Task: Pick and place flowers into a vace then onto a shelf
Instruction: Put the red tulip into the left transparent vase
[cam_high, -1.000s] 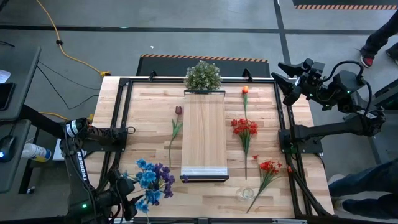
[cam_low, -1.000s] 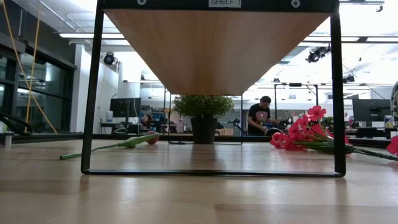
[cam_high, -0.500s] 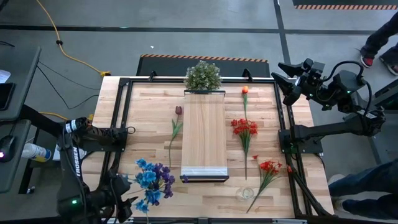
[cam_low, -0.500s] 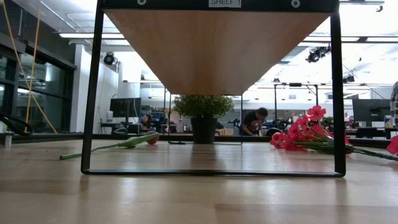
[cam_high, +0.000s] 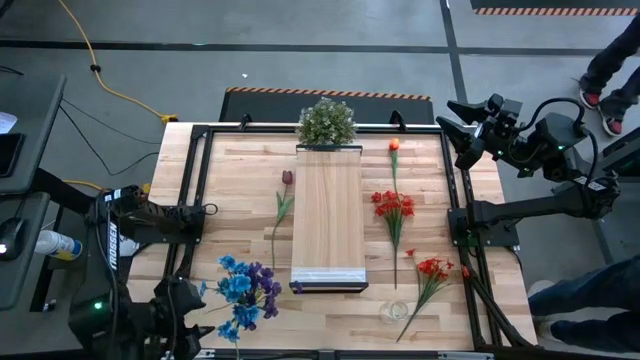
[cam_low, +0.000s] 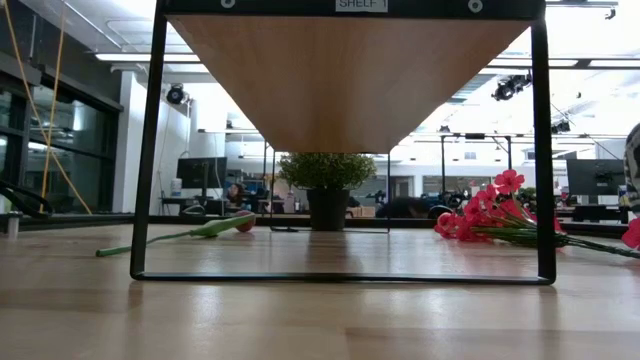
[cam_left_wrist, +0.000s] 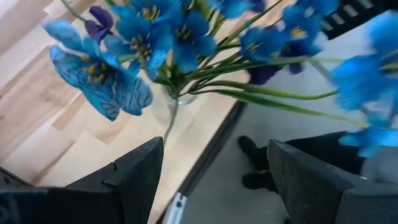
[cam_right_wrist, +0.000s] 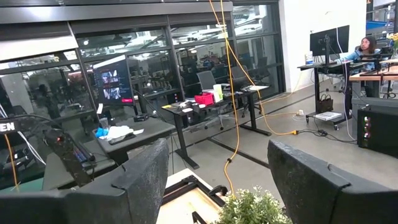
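Left gripper is sitting at the desk's near-left corner, just left of the blue/purple flowers; in the left wrist view its fingers are standing wide apart with nothing between them, released, the blue blooms hanging just ahead of the tips and not touching. Right gripper is hovering off the desk's far-right corner, fingers spread and empty, pointing out at the room. Shelf is running down the desk centre on a black frame, pale metal edge at the near end, bush at its far end. Left of the shelf: one dark red flower lying with its stem toward the near edge, open lane between it and the left frame rail. Right of the shelf: orange bloom far, red cluster mid, another red cluster near, stems roughly parallel to the shelf and crowding that lane up to the right rail. A small clear vase is standing near the front edge, just beside the near red stem. Blue bunch is lying right at the near edge, blooms fanned, stems green. Low view: open room under the shelf, a flower lying flat on one side, pink-red blooms on the other.
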